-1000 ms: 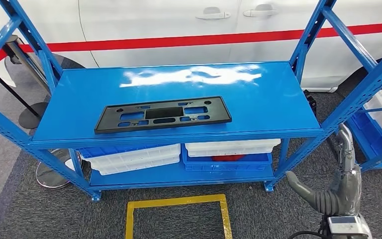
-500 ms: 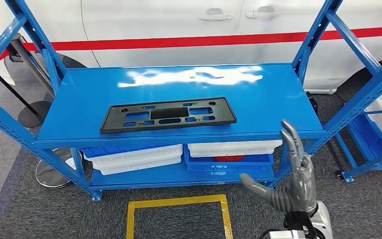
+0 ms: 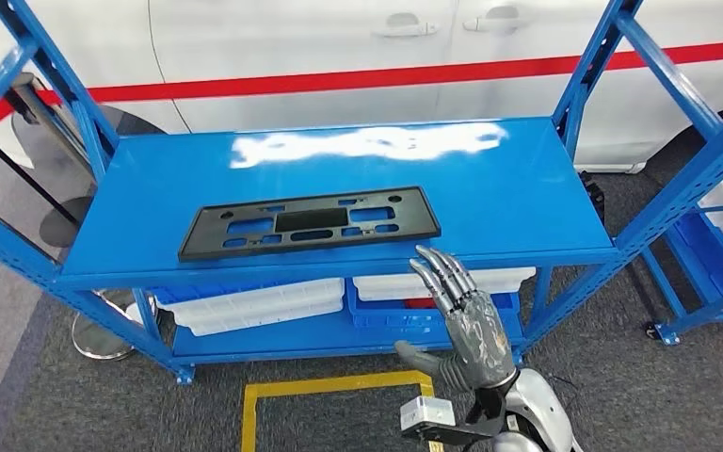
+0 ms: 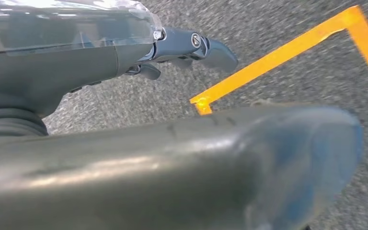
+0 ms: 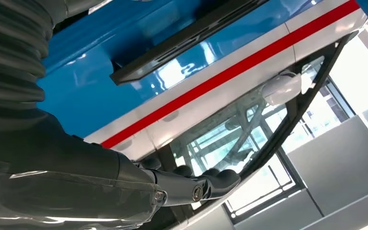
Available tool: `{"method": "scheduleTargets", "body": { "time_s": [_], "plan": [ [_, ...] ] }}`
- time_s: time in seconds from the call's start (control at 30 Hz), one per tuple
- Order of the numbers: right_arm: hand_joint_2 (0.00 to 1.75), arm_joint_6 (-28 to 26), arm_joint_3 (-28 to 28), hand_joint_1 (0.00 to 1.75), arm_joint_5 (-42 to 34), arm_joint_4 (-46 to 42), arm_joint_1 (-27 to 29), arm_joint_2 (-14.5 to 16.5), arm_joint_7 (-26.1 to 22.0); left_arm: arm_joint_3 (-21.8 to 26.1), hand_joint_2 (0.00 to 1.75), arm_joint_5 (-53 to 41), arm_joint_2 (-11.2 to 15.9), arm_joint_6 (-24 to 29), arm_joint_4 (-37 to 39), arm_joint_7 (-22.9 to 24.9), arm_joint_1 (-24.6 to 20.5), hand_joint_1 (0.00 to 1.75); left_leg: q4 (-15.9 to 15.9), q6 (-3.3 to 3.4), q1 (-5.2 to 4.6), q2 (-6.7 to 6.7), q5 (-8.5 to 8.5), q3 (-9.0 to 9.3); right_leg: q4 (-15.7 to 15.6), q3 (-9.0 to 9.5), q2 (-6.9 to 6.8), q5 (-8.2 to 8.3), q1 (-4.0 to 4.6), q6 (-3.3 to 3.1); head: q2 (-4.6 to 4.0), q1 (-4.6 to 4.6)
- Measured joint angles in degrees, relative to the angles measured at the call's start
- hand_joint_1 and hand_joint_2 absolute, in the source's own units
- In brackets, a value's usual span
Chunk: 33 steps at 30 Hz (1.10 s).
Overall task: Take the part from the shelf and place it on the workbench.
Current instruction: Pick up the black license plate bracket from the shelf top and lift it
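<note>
Right robot hand (image 3: 461, 320) raised before the front edge of the blue metal shelf (image 3: 527, 188), fingers spread wide, holding nothing. Left robot hand (image 4: 191, 45) hanging over grey carpet, empty, fingers apart. One flat black plastic part with cut-out slots (image 3: 309, 222) lying near the shelf's front edge, left of centre, untouched. Pickup not yet begun; carry to the desk left to do.

Dark grey carpet floor (image 3: 104, 405) marked with yellow tape lines (image 3: 334, 384). White car body (image 3: 339, 47) with a red stripe (image 3: 339, 79) behind. White and blue bins (image 3: 254, 299) sit low; bright glare overhead.
</note>
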Motion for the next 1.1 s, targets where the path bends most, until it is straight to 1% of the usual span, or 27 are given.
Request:
{"method": "scheduleTargets", "body": {
  "time_s": [0.07, 0.1, 0.13, 0.17, 0.2, 0.23, 0.27, 0.3, 0.33, 0.43, 0.47, 0.5, 0.53, 0.6, 0.63, 0.67, 0.7, 0.73, 0.77, 0.8, 0.83, 0.87, 0.9, 0.97, 1.0, 1.03, 1.1],
  "plan": [
    [1.75, -0.8, 0.6, 0.00, 3.0, 0.7, -0.2, 0.3, 0.8, 0.1, 0.00, -0.1, 0.0, -0.2, 0.0, -0.1, 0.0, 0.00, 7.3, -0.80, 0.66, 0.06, -2.94, -3.97, -0.2, 0.43, -0.18, -0.24, -0.15, -0.22, 0.00, -0.02],
    [1.75, -1.2, 0.7, 0.00, 3.9, 0.9, -0.2, 0.4, 1.0, 0.1, 0.00, -0.1, 0.0, -0.2, 0.0, -0.1, 0.0, 0.00, 10.8, -1.14, 0.99, 0.08, -3.84, -6.10, -0.1, 0.60, -0.23, -0.41, -0.20, -0.19, -0.01, -0.02],
    [1.75, -1.5, 0.8, 0.00, 4.7, 1.3, -0.3, 0.5, 1.2, 0.1, 0.00, -0.1, 0.1, -0.2, 0.0, -0.1, 0.1, 0.00, 12.6, -1.43, 1.29, 0.10, -3.67, -7.54, -0.1, 0.85, -0.24, -0.65, -0.29, -0.10, -0.01, -0.02],
    [1.75, -1.9, 0.9, 0.00, 5.5, 1.8, -0.4, 0.7, 1.4, 0.2, 0.00, -0.1, 0.1, -0.2, 0.0, -0.1, 0.2, 0.00, 12.3, -1.70, 1.56, 0.12, -2.32, -7.96, -0.1, 1.19, -0.21, -0.92, -0.42, 0.06, -0.01, -0.02],
    [1.75, -2.5, 1.1, 0.00, 6.6, 2.5, -0.6, 1.0, 1.6, 0.3, 0.00, -0.1, 0.2, -0.2, 0.0, -0.1, 0.3, 0.00, 9.7, -1.94, 1.81, 0.15, 0.04, -7.28, -0.1, 1.65, -0.14, -1.24, -0.58, 0.29, -0.01, -0.02],
    [1.75, -3.3, 1.3, 0.00, 8.0, 3.2, -0.8, 1.3, 1.9, 0.4, 0.00, -0.1, 0.2, -0.2, 0.0, -0.1, 0.3, 0.00, 5.7, -2.17, 2.06, 0.22, 2.69, -5.91, -0.1, 2.14, -0.09, -1.62, -0.73, 0.60, 0.00, -0.02],
    [1.75, -4.3, 1.5, 0.00, 9.7, 3.9, -1.1, 1.6, 2.2, 0.6, 0.00, -0.1, 0.2, -0.2, 0.1, -0.1, 0.3, 0.00, 2.1, -2.31, 2.06, 0.25, 4.48, -4.43, 0.0, 2.50, -0.02, -1.99, -0.72, 1.01, 0.00, -0.03],
    [1.75, -5.6, 1.7, 0.00, 11.6, 4.6, -1.4, 1.9, 2.6, 0.7, 0.00, 0.0, 0.2, -0.1, 0.2, -0.1, 0.3, 0.00, -0.6, -2.18, 2.03, 0.26, 5.43, -3.36, 0.1, 2.68, 0.02, -2.28, -0.65, 1.38, 0.00, -0.03],
    [1.75, -7.0, 1.9, 0.00, 13.7, 5.1, -1.8, 2.2, 3.1, 0.8, 0.00, 0.1, 0.2, -0.1, 0.3, 0.0, 0.2, 0.00, -1.9, -1.90, 1.94, 0.25, 5.56, -2.86, 0.1, 2.73, 0.05, -2.46, -0.52, 1.76, 0.00, -0.03],
    [1.75, -10.0, 2.3, 0.00, 17.8, 6.3, -2.5, 2.6, 3.8, 0.9, 0.00, 0.2, 0.3, 0.1, 0.3, 0.2, 0.2, 0.00, -2.3, -0.39, 1.75, 0.12, 4.93, -2.69, -0.2, 2.98, -0.02, -2.74, -0.59, 2.71, 0.00, -0.02],
    [1.75, -10.2, 2.3, 0.00, 18.1, 6.6, -2.7, 2.7, 3.9, 1.0, 0.00, 0.2, 0.3, 0.2, 0.3, 0.2, 0.2, 0.00, -2.4, 0.10, 1.73, 0.10, 4.85, -2.49, 0.6, 2.73, -0.07, -3.26, -0.68, 2.88, 0.00, -0.01],
    [1.75, -10.3, 2.4, 0.00, 18.2, 6.8, -2.9, 2.8, 4.0, 1.0, 0.00, 0.2, 0.3, 0.2, 0.3, 0.2, 0.2, 0.00, -2.6, 0.58, 1.70, 0.10, 4.77, -2.27, 2.8, 1.69, -0.10, -4.38, -0.68, 2.94, 0.00, -0.01],
    [1.75, -10.4, 2.4, 0.00, 18.4, 7.1, -3.1, 2.8, 4.0, 1.0, 0.00, 0.2, 0.3, 0.2, 0.3, 0.2, 0.2, 0.00, -2.7, 0.97, 1.60, 0.12, 4.64, -2.09, 6.3, -0.18, -0.13, -5.87, -0.58, 2.86, 0.00, 0.00],
    [1.75, -10.8, 2.5, 0.00, 18.9, 7.8, -3.2, 2.9, 4.2, 1.0, 0.00, 0.3, 0.3, 0.2, 0.3, 0.2, 0.2, 0.00, -2.7, 1.62, 1.17, 0.13, 4.27, -1.83, 14.4, -5.06, -0.11, -8.54, -0.20, 2.57, 0.00, 0.00],
    [1.75, -11.0, 2.5, 0.00, 19.2, 8.1, -3.2, 2.9, 4.3, 1.0, 0.00, 0.3, 0.3, 0.2, 0.3, 0.2, 0.2, 0.00, -2.7, 1.86, 0.89, 0.09, 4.06, -1.60, 16.7, -6.79, -0.12, -8.55, 0.02, 2.32, 0.00, 0.00],
    [1.75, -11.3, 2.6, 0.00, 19.5, 8.5, -3.3, 2.9, 4.4, 1.0, 0.00, 0.3, 0.3, 0.2, 0.3, 0.2, 0.2, 0.00, -2.7, 2.05, 0.59, 0.02, 3.83, -1.26, 16.8, -7.49, -0.11, -7.42, 0.27, 1.93, 0.00, 0.00],
    [1.75, -11.5, 2.7, 0.00, 19.8, 8.8, -3.4, 2.9, 4.6, 1.1, 0.00, 0.4, 0.3, 0.2, 0.3, 0.2, 0.2, 0.00, -2.7, 2.18, 0.26, -0.07, 3.55, -0.81, 14.9, -7.13, -0.10, -5.32, 0.61, 1.37, -0.01, 0.00],
    [1.75, -11.6, 2.8, 0.00, 20.0, 9.2, -3.6, 3.0, 4.7, 1.1, 0.00, 0.4, 0.3, 0.2, 0.4, 0.2, 0.3, 0.00, -2.7, 2.27, -0.03, -0.15, 3.23, -0.30, 11.2, -5.92, -0.09, -2.62, 1.06, 0.57, -0.01, 0.00],
    [1.75, -11.7, 2.8, 0.00, 20.1, 9.5, -4.0, 3.0, 4.8, 1.2, 0.00, 0.5, 0.1, 0.2, 0.4, 0.2, 0.3, 0.00, -2.7, 2.27, -0.31, -0.18, 2.91, 0.11, 7.6, -4.50, -0.13, -0.69, 1.52, -0.34, -0.01, -0.02],
    [1.75, -11.8, 2.9, 0.00, 20.3, 9.8, -4.3, 3.0, 4.8, 1.2, 0.00, 0.6, 0.0, 0.2, 0.5, 0.3, 0.2, 0.00, -2.7, 2.17, -0.47, -0.19, 2.63, 0.35, 4.4, -3.26, -0.18, 0.53, 1.93, -1.00, -0.01, -0.02],
    [1.75, -11.9, 3.0, 0.00, 20.4, 10.1, -4.7, 3.1, 4.9, 1.2, 0.00, 0.6, -0.1, 0.2, 0.6, 0.3, 0.2, 0.00, -2.7, 2.00, -0.46, -0.16, 2.44, 0.45, 2.4, -2.49, -0.21, 0.97, 2.26, -1.47, 0.00, -0.03],
    [1.75, -12.0, 3.0, 0.00, 20.5, 10.3, -4.9, 3.2, 5.0, 1.3, 0.00, 0.6, -0.2, 0.2, 0.6, 0.4, 0.2, 0.00, -2.8, 1.77, -0.38, -0.11, 2.32, 0.45, 1.8, -2.19, -0.20, 0.69, 2.45, -1.68, 0.00, -0.04],
    [1.75, -12.1, 3.1, 0.00, 20.5, 10.6, -5.2, 3.2, 5.1, 1.3, 0.00, 0.6, -0.2, 0.2, 0.6, 0.4, 0.2, 0.00, -3.0, 1.54, -0.25, -0.08, 2.27, 0.51, 1.2, -2.00, -0.14, 0.69, 2.54, -1.65, 0.00, -0.03],
    [1.75, -12.1, 3.2, 0.00, 20.5, 11.2, -5.6, 3.4, 5.4, 1.3, 0.00, 0.6, -0.2, 0.2, 0.7, 0.5, 0.2, 0.00, -2.9, 1.02, -0.32, 0.03, 1.78, 0.69, -0.1, -1.13, -0.10, 0.94, 1.96, -1.47, 0.00, -0.03],
    [1.75, -12.0, 3.3, 0.00, 20.5, 11.5, -5.9, 3.5, 5.5, 1.3, 0.00, 0.6, -0.2, 0.3, 0.7, 0.5, 0.2, 0.00, -1.6, 0.63, -0.31, 0.06, 0.98, 0.23, -0.8, -0.54, -0.16, 1.06, 1.61, -1.37, 0.00, -0.03],
    [1.75, -11.9, 3.4, 0.00, 20.5, 11.9, -6.3, 3.6, 5.7, 1.4, 0.00, 0.6, -0.1, 0.3, 0.7, 0.5, 0.2, 0.00, 0.8, 0.17, -0.15, 0.07, -0.21, -0.89, -1.3, 0.02, -0.22, 1.11, 1.28, -1.27, 0.00, -0.04],
    [1.75, -11.4, 3.7, 0.00, 20.6, 12.9, -7.0, 3.8, 6.1, 1.4, 0.00, 0.6, -0.1, 0.3, 0.7, 0.6, 0.2, 0.00, 7.8, -0.77, 0.64, 0.09, -2.76, -4.74, -1.6, 0.65, -0.31, 0.79, 1.15, -1.23, 0.00, -0.04]
  ]
}}
